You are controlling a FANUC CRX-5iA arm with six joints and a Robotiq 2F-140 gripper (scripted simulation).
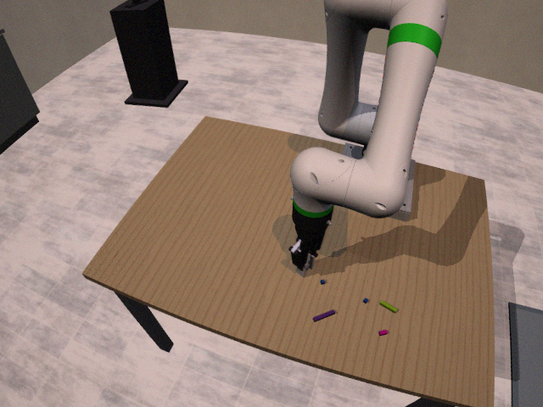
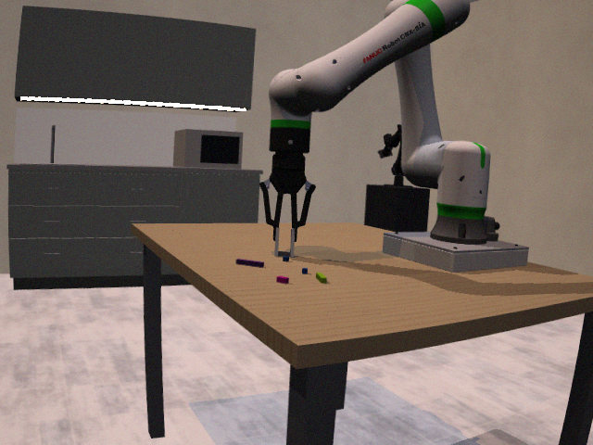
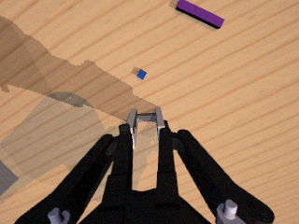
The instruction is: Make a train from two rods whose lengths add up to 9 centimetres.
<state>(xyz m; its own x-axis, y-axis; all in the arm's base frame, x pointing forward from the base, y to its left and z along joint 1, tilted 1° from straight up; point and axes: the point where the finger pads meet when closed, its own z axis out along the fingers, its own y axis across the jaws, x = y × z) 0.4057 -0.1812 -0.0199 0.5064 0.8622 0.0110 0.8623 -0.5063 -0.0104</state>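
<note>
My gripper is shut on a short grey rod, which spans crosswise between the fingertips. The gripper stands upright and low over the table's middle; I cannot tell whether the rod touches the wood. A blue cube lies just ahead of the fingers. The purple rod lies flat farther toward the table's front edge and also shows in the wrist view. The gripper also shows in the exterior view.
A second blue cube, a lime rod and a magenta rod lie apart from each other to the right of the purple rod. The robot base stands on the table's far side.
</note>
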